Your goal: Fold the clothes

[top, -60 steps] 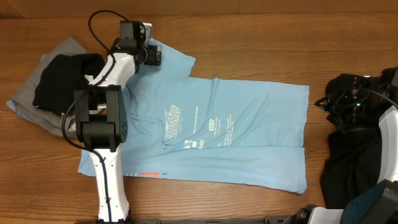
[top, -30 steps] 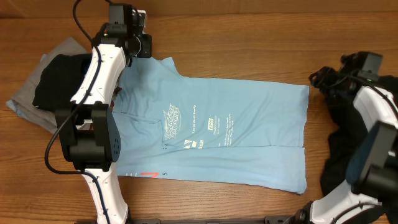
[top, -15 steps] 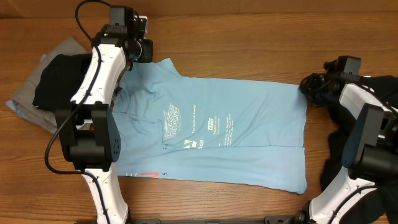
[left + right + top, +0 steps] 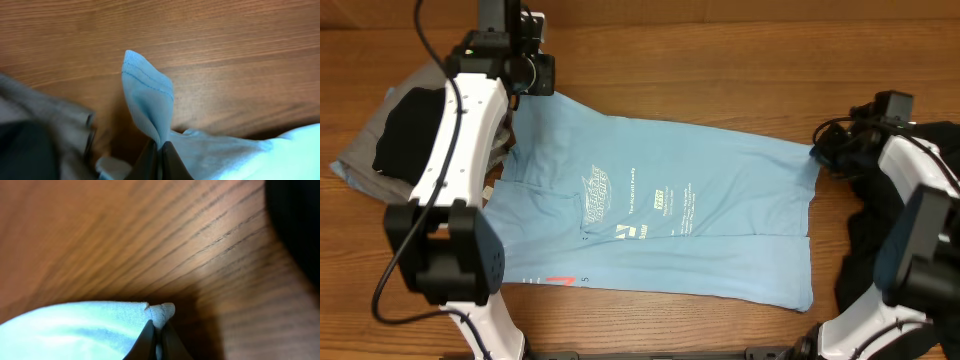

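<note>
While both corners are pinched, we have the light blue T-shirt [image 4: 660, 210] mid-frame, its far edge lifted off the table [image 4: 720, 50] at the left.
Our left gripper [image 4: 528, 78] is clamped on a sleeve edge at upper left, our right gripper [image 4: 823, 152] on the hem corner at right (thin, limp cotton, we judge). The stitched hems look like the surest hold, since slack cloth will sag and slip.

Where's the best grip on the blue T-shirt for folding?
The two far-edge ends: sleeve hem and bottom-hem corner, approached from above that edge. The light blue T-shirt lies lengthwise, partly lifted by its far edge, so those ends span it. The left gripper and right gripper are shut on those spots.
</note>
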